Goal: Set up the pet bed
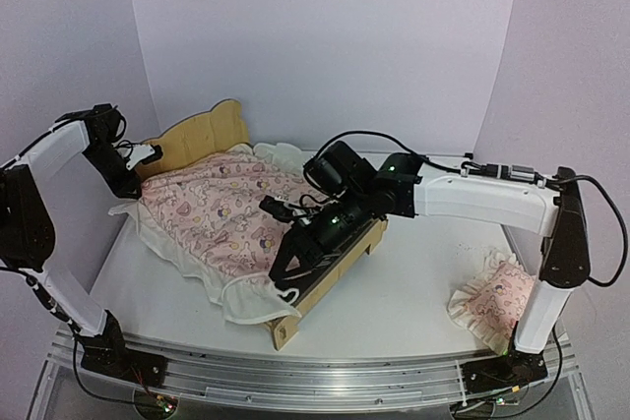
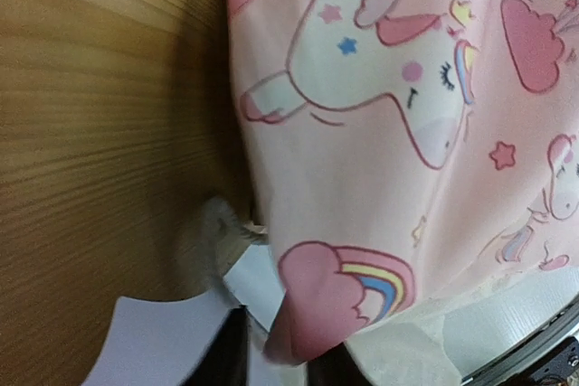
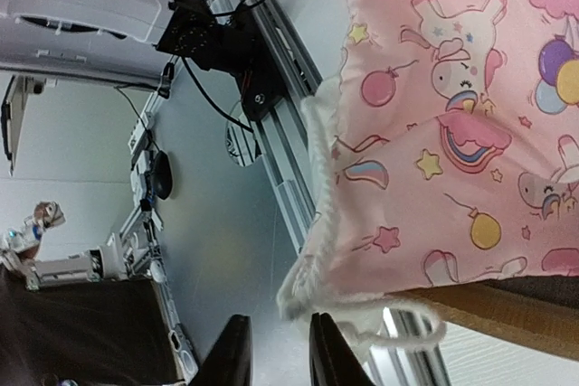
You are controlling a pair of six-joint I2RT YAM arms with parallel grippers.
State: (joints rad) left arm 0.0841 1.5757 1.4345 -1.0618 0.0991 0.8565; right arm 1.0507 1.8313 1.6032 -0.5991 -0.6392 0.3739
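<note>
Bedding first: the pink cover [image 1: 221, 209] lies spread over the pet bed [image 1: 202, 135], which stands between both arms. At the bed's headboard corner the left gripper [image 2: 276, 359] has its fingers slightly apart around the cover's edge, and I can't tell whether it grips. At the bed's foot corner the right gripper [image 3: 280, 350] is narrowly parted and empty. Well right of the bed lies the pillow [image 1: 497, 297].
</note>
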